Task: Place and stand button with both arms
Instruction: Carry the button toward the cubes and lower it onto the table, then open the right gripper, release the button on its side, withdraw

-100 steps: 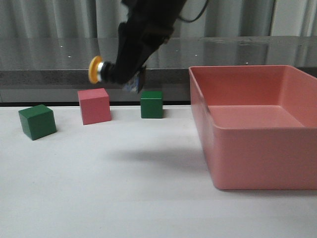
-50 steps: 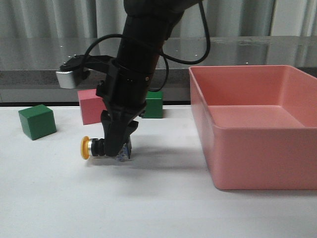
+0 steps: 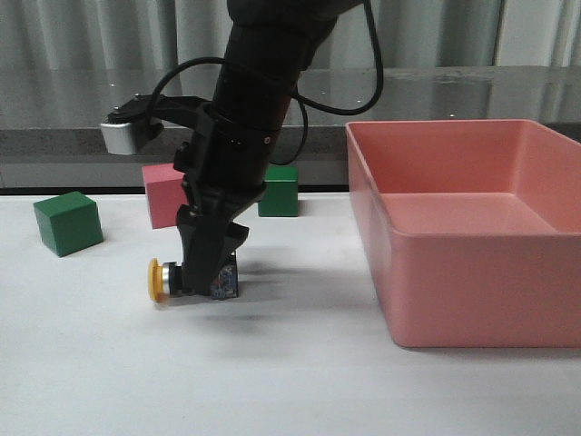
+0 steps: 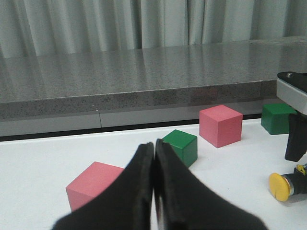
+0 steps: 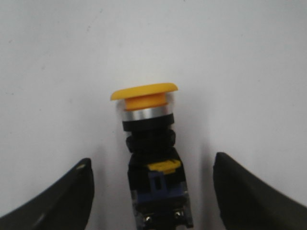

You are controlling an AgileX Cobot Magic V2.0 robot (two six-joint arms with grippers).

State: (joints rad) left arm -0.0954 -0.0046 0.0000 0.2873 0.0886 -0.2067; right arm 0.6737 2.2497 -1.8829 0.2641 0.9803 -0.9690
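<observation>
Pink bin (image 3: 472, 272) right; green cube (image 3: 68, 222), pink cube (image 3: 165, 195) left.

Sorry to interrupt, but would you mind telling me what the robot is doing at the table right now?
The right gripper is down at the white table, its fingers open on either side of the yellow-capped push-button, which lies on its side, cap pointing away from the pink bin. It is not yet standing. The left gripper is shut and empty, hanging above the table near the pink and green cubes.

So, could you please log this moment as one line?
phase: place | button: on its side on table, cap toward robot's left | right gripper: open, astride button, not gripping | left gripper: shut, empty
</observation>
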